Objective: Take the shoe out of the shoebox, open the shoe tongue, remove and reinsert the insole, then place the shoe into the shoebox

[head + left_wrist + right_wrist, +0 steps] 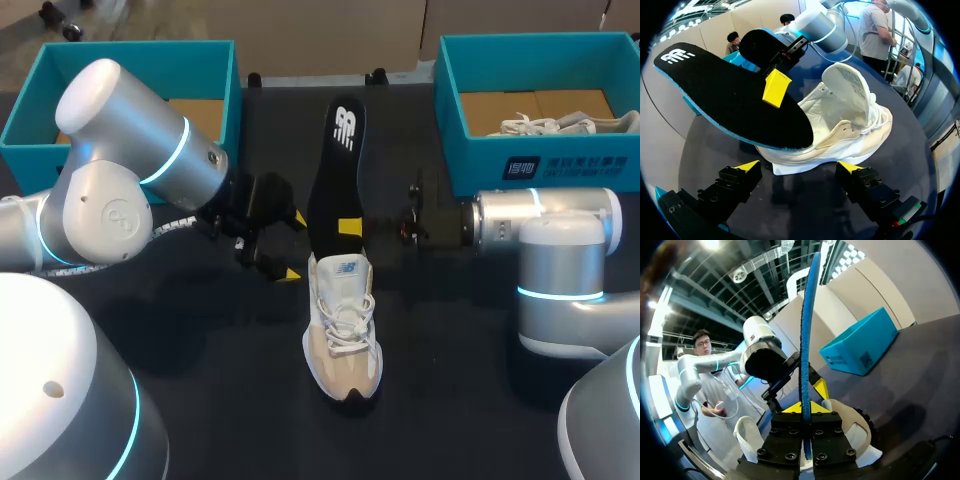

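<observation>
Firmly clamped, the right gripper (pixel 805 409) presses both yellow-tipped fingers against the two faces of the black insole (pixel 333 165), holding it nearer its lower end. From the right wrist the insole shows edge-on, a thin blue-rimmed blade rising straight out from between the fingers. From above it slants up and away over the table. Its printed far end is raised toward the back edge, and its near end comes down to the opening of the shoe (pixel 343 320); whether that end sits inside I cannot tell

The left gripper (pixel 800 167) is released: its fingers (pixel 737 182) stand wide apart with nothing between them. It is just beside the insole on its left side and close to the shoe's heel. From the left wrist the shoe lies side-on just ahead of those spread fingers, with the insole hanging over its heel half

The shoe, white and beige with white laces, stands on its sole on the dark table (pixel 200 350). It is near the middle, toe toward the near edge, outside both boxes. Its tongue (pixel 847 87) is lifted upright, leaving the mouth wide open

Well apart, at the far left corner, sits the left shoebox (pixel 130 45), teal with a brown cardboard floor, partly hidden behind the left arm. At the far right corner stands the right shoebox (pixel 470 160), also teal, holding a second pale shoe (pixel 545 125)
</observation>
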`<state>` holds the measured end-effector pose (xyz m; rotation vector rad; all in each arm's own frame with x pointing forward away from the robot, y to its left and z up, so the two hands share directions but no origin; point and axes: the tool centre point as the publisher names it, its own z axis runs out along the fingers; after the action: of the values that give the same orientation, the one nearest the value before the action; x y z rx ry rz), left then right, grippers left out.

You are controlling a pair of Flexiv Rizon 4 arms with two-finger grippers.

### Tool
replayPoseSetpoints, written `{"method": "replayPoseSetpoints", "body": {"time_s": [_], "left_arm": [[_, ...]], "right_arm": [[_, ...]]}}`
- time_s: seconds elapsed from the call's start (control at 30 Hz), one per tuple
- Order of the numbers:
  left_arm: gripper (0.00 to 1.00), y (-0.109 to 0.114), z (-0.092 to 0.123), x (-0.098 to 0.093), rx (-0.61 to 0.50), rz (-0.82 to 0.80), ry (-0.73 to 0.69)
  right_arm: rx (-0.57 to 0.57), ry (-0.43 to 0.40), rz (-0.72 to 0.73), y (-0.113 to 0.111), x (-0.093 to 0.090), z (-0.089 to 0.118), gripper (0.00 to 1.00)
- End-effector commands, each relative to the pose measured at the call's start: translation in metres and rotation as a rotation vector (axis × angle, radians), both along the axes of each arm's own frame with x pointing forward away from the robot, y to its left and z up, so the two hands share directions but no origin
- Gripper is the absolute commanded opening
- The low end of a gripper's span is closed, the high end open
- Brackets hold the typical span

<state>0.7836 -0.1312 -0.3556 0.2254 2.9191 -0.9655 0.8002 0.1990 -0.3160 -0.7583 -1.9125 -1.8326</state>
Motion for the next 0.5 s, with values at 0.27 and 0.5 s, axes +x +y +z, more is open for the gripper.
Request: {"method": "replayPoseSetpoints", "body": {"time_s": [0.27, 0.5], "left_arm": [[1.00, 0.004, -0.002, -0.001, 0.009, 0.000, 0.001], [1.00, 0.005, -0.001, -0.002, 0.012, -0.001, -0.002]], "right_arm": [[-0.020, 0.019, 0.018, 0.000, -0.009, -0.012, 0.00], [-0.039, 0.032, 0.031, -0.001, -0.015, -0.017, 0.00]]}}
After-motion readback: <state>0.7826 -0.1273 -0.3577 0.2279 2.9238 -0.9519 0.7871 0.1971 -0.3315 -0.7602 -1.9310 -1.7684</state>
